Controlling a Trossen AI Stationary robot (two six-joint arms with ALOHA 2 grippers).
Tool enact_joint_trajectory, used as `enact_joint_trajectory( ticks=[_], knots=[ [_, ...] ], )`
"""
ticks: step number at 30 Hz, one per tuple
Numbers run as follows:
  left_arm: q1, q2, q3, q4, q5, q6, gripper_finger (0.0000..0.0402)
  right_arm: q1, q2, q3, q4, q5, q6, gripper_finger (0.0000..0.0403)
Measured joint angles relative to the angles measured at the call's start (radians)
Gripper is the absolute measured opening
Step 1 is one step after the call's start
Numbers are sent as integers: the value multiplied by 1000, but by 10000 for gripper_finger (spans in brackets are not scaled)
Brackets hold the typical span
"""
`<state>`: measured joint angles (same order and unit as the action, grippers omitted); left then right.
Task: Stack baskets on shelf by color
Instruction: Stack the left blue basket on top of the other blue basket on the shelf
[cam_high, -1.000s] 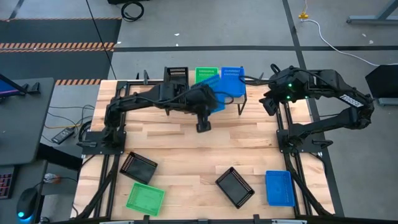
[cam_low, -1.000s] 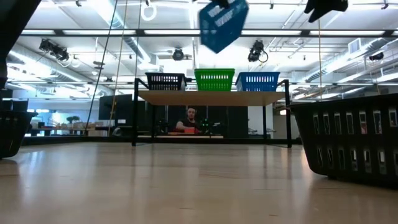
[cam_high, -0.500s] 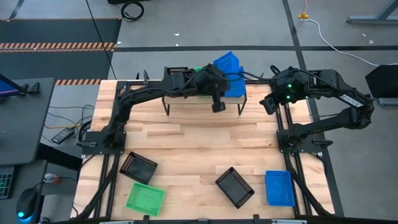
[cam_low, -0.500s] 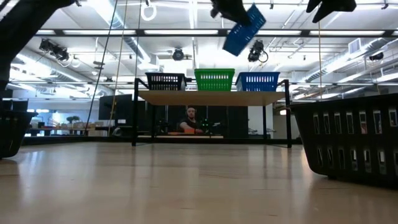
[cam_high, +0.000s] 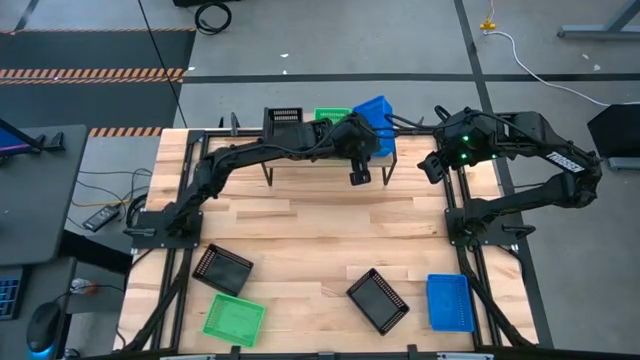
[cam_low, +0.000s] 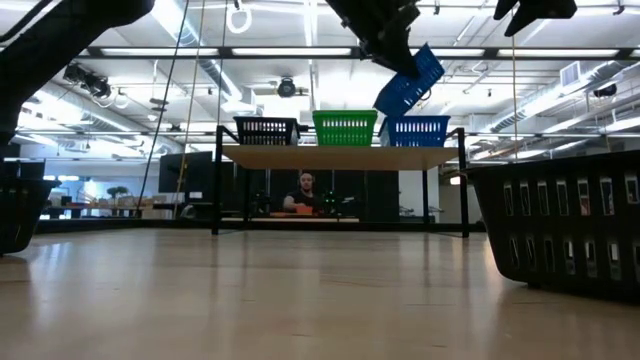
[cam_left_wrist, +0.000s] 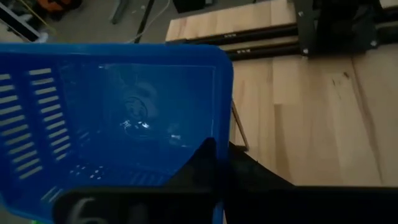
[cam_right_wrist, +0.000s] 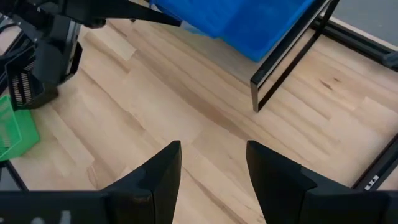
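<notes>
**Left arm holding a blue basket above the shelf's right end**

High view, upper centre of the frame: the left gripper (cam_high: 366, 143) is clamped on the rim of a tilted blue basket (cam_high: 373, 113), which hangs over the right end of the shelf (cam_low: 340, 153). In the low view, upper centre, the carried basket is tipped on a slant, apart from and just above another blue basket (cam_low: 414, 130) standing on the shelf's right end. A green basket (cam_low: 345, 128) stands at the shelf's middle and a black basket (cam_low: 266, 130) at its left end. The left wrist view shows the carried basket's perforated wall and floor filling the left of the frame, with a dark finger (cam_left_wrist: 205, 165) against its rim.

The right gripper (cam_high: 432, 166) waits at the upper right of the high view, beside the shelf's right end; the right wrist view shows its fingers (cam_right_wrist: 163, 171) spread apart with nothing between them.

Along the lower edge of the table (cam_high: 300, 230) in the high view lie four loose baskets: a second black basket (cam_high: 222, 269) and a second green basket (cam_high: 234, 319) at lower left, a third black basket (cam_high: 378, 299) and a third blue basket (cam_high: 448, 302) at lower right.
</notes>
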<state>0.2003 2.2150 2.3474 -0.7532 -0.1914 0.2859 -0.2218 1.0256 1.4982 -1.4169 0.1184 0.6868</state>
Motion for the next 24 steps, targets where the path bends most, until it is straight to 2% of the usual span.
enact_joint_trajectory(
  ticks=[15, 24],
  knots=[
    [30, 12, 0, 79, 5, 40, 11, 0, 0, 0, 1, 1, -9, 187],
    [30, 44, 1, 93, 5, 41, 45, 0, 0, 0, 1, 3, -9, 187]
  ],
)
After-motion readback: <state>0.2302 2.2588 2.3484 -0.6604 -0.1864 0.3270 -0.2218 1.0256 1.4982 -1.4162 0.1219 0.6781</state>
